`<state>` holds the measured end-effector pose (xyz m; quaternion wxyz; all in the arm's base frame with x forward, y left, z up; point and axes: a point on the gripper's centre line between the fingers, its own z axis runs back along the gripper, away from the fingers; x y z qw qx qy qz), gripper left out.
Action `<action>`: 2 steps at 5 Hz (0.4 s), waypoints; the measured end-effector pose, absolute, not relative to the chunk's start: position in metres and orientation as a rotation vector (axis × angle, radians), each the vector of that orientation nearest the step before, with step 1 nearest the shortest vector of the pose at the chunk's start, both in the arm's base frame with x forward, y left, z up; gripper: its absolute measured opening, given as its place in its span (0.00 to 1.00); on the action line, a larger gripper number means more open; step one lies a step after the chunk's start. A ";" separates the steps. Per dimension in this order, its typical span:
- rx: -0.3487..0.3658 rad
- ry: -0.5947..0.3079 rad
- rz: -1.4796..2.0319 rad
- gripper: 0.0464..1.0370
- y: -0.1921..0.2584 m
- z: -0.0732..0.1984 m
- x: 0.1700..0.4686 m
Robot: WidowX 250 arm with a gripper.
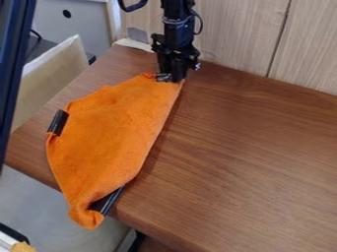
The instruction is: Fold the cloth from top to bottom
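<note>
Table [243, 147] of brown wood spreads across the middle and right. Orange cloth [115, 128] lies on its left part, narrowing towards the wall, its near corner past the table's edge. Black gripper [172, 76] points down at the cloth's far end; whether it grips, I cannot tell. Dark pieces [58, 123] touch the cloth's edges.
</note>
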<state>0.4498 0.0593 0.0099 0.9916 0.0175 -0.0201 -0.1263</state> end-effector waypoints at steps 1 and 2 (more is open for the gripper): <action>0.021 -0.048 -0.224 0.22 0.065 0.013 0.451; 0.011 -0.043 -0.213 0.12 0.069 0.013 0.449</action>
